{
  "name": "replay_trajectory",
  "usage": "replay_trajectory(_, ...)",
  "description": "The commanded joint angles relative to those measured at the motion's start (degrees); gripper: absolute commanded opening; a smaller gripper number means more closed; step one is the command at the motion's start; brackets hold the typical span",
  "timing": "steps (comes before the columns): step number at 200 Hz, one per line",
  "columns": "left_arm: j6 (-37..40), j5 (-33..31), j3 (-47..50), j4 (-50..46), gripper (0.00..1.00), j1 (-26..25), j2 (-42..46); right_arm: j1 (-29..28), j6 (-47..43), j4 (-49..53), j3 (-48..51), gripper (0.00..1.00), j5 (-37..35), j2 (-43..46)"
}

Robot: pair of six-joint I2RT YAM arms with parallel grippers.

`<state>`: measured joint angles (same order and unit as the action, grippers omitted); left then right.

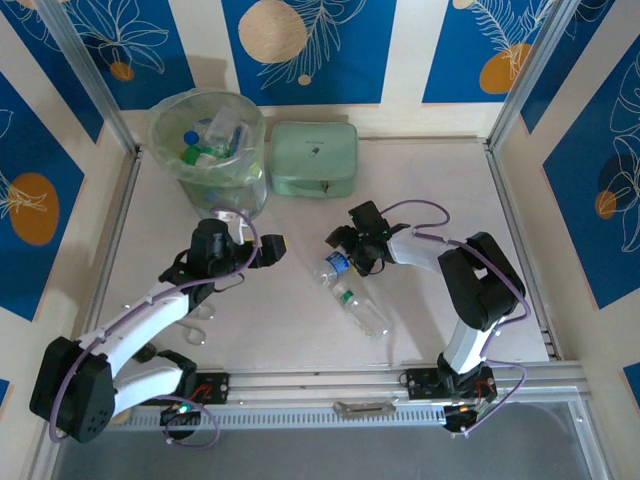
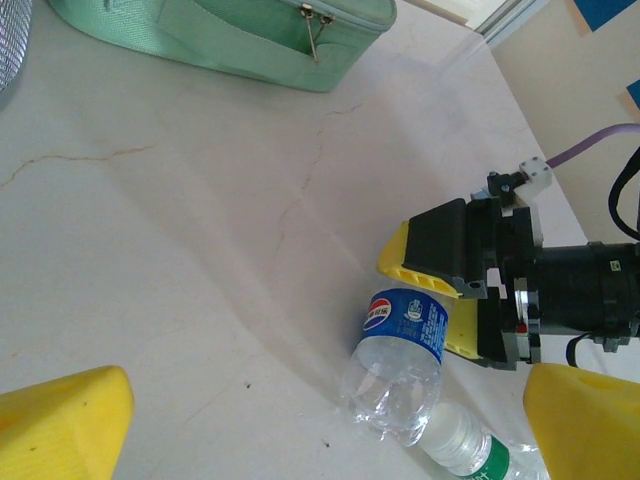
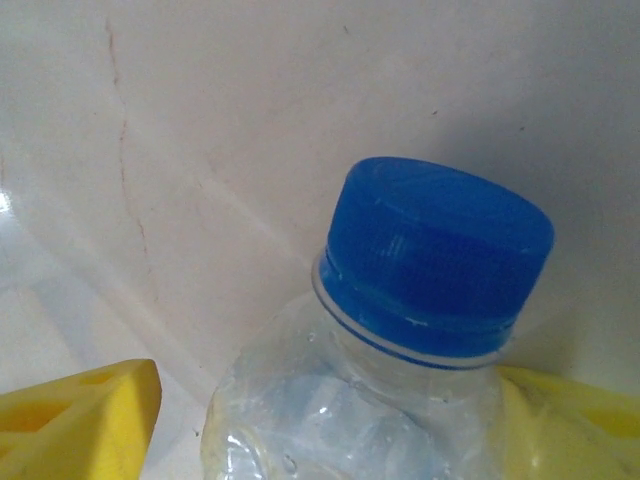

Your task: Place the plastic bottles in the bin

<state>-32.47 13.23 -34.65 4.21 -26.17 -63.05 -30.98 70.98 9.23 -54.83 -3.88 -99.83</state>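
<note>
Plastic bottles, several of them, blue and green caps showing, are piled inside the bin. The bin is round and pale green with a clear bag liner, standing at the far left of the table.

Just in front of the bin the left gripper hangs over bare tabletop. Its yellow fingers are spread wide, nothing between them, touching nothing.

Right of the bin, just beside it at the back edge, lies a flat mint-green zip case.

Mid-table, two more bottles lie on their sides end to end, running diagonally. The blue-label bottle is clear and crumpled. Its base is up against the white cap of the green-label bottle, which lies nearer the arm bases.

The right gripper is down at the cap end of the blue-label bottle. Its fingers straddle the neck below the blue cap. They are parted, not clamped. The right wrist view shows one finger with a gap to the plastic and the other right against the shoulder; real contact there I cannot tell. The bottle rests on the table.
</note>
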Motion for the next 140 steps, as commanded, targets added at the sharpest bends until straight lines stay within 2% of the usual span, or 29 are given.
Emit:
replay_trajectory(1, 1.53, -0.75, -0.83, 0.71, 1.0, -0.46, -0.52, 0.04, -0.12, -3.05, -0.57, 0.83, 0.62, -3.77)
replay_trajectory(32, 1.11, -1.0, -0.94, 1.06, 1.0, -0.46, -0.67, 0.22, -0.09, -3.79, -0.45, 0.77, 0.97, -4.23)
replay_trajectory(94, 0.4, -1.41, -1.3, 0.22, 1.0, -0.46, -0.93, 0.66, 0.59, -8.74, 0.29, 0.53, 3.03, -3.14)
replay_trajectory(140, -0.38, 1.67, -3.11, -0.45, 1.0, -0.52, -2.48, 0.83, -1.57, -10.55, -1.64, 0.48, 4.79, -1.11)
